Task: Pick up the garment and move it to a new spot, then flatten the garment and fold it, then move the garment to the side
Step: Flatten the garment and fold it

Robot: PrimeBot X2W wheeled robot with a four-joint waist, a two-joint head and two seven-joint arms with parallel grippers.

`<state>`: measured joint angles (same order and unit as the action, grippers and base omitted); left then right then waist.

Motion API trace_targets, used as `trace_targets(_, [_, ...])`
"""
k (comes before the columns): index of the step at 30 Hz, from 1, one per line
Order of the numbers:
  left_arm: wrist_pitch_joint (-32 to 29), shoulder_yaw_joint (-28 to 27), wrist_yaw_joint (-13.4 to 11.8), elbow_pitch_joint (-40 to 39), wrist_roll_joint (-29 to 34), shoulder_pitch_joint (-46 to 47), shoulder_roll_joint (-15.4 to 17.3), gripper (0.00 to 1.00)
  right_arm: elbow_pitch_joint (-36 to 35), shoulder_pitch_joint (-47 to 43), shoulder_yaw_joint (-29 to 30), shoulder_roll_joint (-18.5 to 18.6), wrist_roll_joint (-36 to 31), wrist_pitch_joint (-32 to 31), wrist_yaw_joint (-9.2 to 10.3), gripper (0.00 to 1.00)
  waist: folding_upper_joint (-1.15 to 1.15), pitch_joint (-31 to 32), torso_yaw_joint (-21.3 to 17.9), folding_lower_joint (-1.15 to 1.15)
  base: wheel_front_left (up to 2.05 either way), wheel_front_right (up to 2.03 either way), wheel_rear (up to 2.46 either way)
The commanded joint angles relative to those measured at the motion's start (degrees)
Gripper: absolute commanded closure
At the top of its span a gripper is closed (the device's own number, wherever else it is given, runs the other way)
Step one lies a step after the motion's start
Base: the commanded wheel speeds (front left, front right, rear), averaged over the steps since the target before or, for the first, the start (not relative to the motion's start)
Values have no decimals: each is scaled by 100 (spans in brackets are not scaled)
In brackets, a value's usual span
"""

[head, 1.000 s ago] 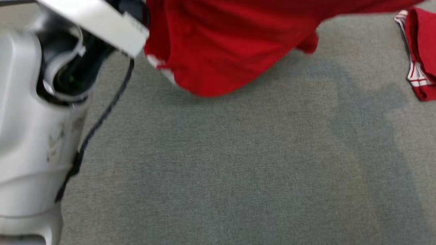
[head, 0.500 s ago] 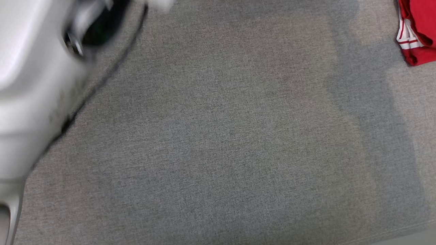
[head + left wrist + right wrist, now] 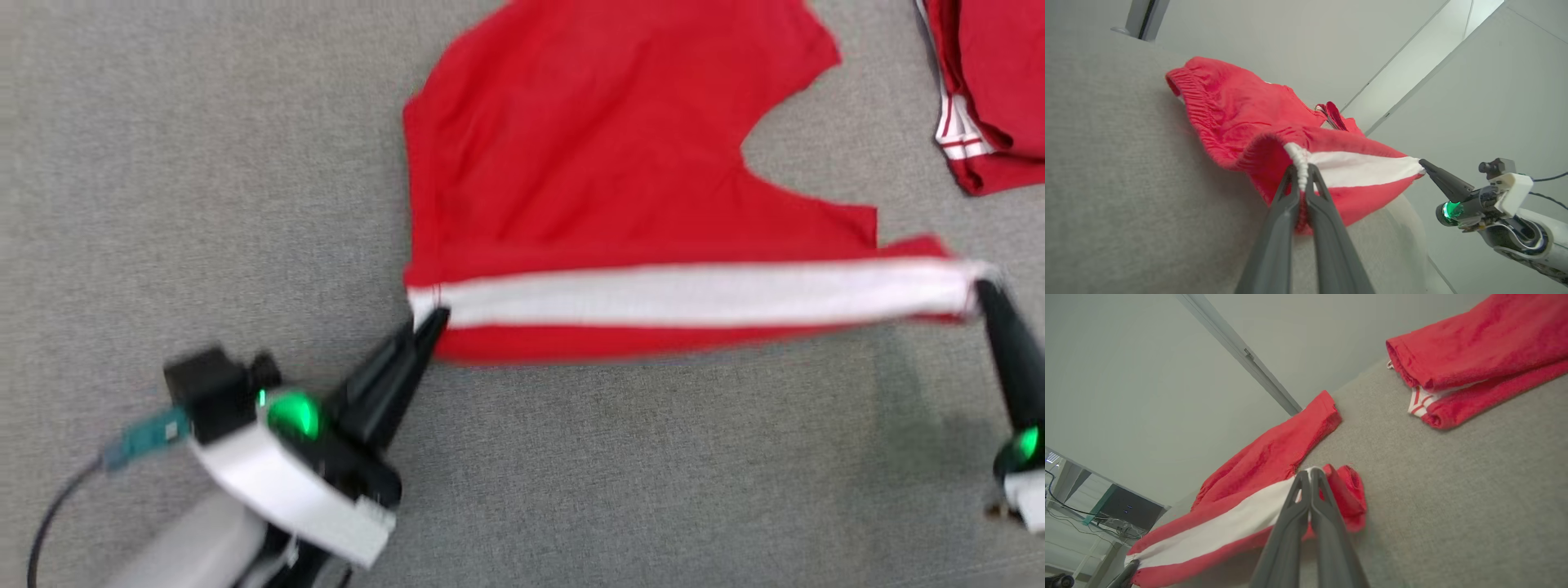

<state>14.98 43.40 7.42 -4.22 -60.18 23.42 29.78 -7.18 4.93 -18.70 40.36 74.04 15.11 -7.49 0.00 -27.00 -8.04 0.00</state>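
Garment (image 3: pixel 604 163) between 2 pincers (image 3: pixel 433 317) (image 3: pixel 984 287) (2nd garment (image 3: pixel 1000 82) apart)

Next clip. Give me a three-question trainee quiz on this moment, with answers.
1. True or false: the left gripper and right gripper are both shut on the red garment.
2. The white stripe is: A) stretched between the grippers; B) bunched in a heap; C) hidden underneath.
3. What lies at the far right of the grey surface in the head view?
Key: 1 true; 2 A; 3 a second red garment, folded.
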Motion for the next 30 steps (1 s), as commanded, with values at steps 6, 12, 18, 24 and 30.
trace_targets(6, [23, -631, 6, -417, 388, -1332, -41, 100, -621, -1019, 208, 44, 477, 2, 1, 100, 0, 286, 118, 0, 0, 0, 0])
trace_targets(12, [-1, -570, -25, -767, 518, -2037, 174, 100, -1172, -1690, 448, 370, 638, 2, 1, 100, 0, 491, 266, 0, 0, 0, 0])
trace_targets(18, [-188, -589, -89, -1088, 200, -2078, 211, 100, -1340, -1887, 771, 664, 475, 2, 1, 100, 0, 586, 461, 0, 0, 0, 0])
trace_targets(24, [-694, -578, -44, -945, -560, -1383, -157, 100, -972, -1069, 593, 956, 419, -279, 1, 100, 0, 442, 683, 0, 0, 0, 0])
trace_targets(30, [-1325, -698, -33, -419, -1338, -554, -477, 100, -410, -36, 443, 1100, 551, -795, 1, 100, 0, 210, 927, 0, 0, 0, 0])
